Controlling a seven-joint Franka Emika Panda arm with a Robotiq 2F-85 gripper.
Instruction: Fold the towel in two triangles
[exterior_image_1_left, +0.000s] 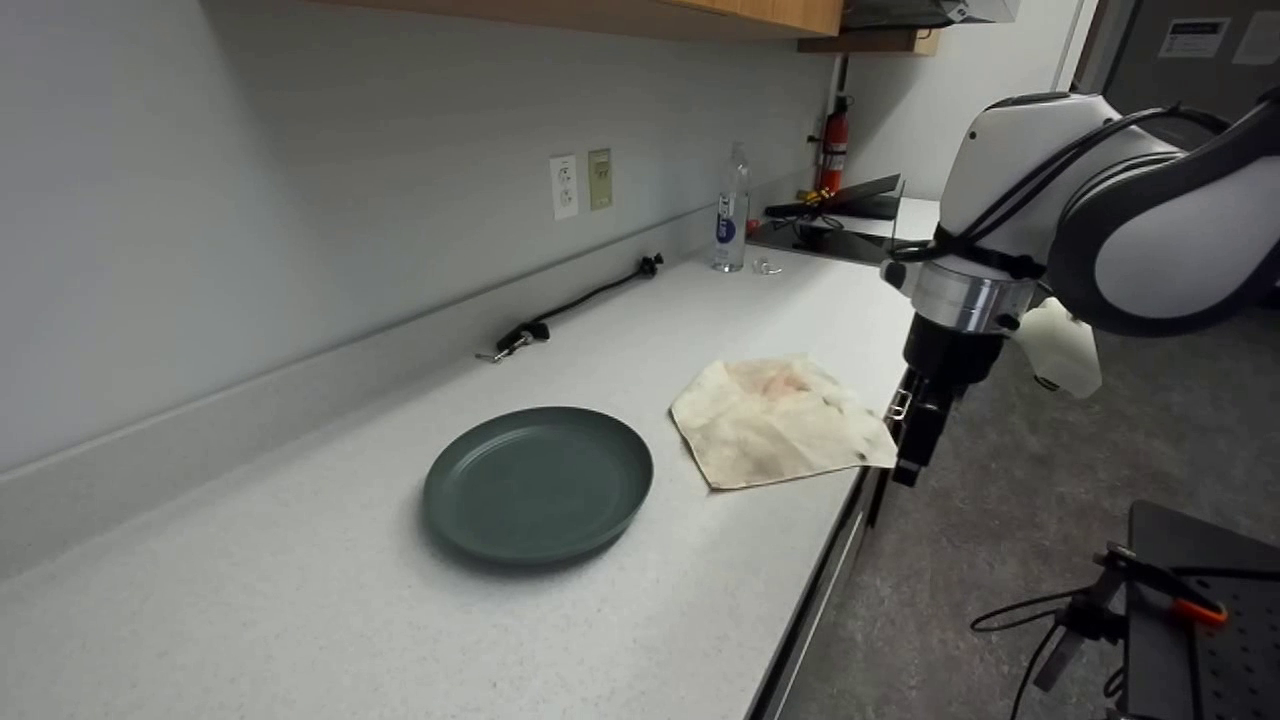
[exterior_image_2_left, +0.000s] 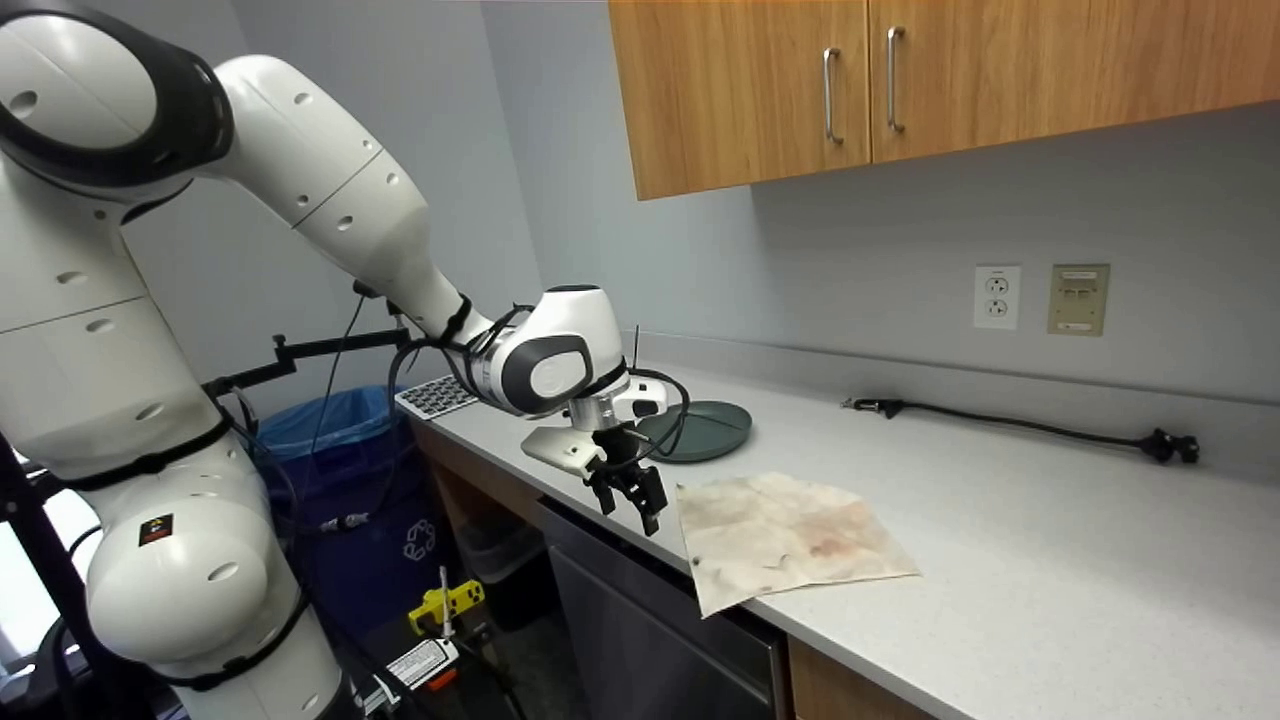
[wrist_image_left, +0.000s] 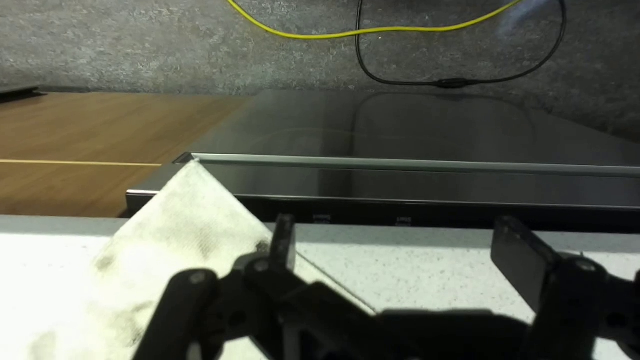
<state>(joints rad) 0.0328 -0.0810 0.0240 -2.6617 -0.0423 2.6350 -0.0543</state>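
Downward points hand (wrist_image_left: 397, 245), near towel (exterior_image_2_left: 795, 535), fingers (wrist_image_left: 520, 265) spread wide.

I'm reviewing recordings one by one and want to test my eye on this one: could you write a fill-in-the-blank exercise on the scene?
The plate is dark ____ in color.
In the wrist view, the tool stands ____, its two fingers apart.
One ____ of the towel pokes past the edge of the counter.
The clear bottle stands ____, not tipped over.

Missing words: green; open; corner; upright.
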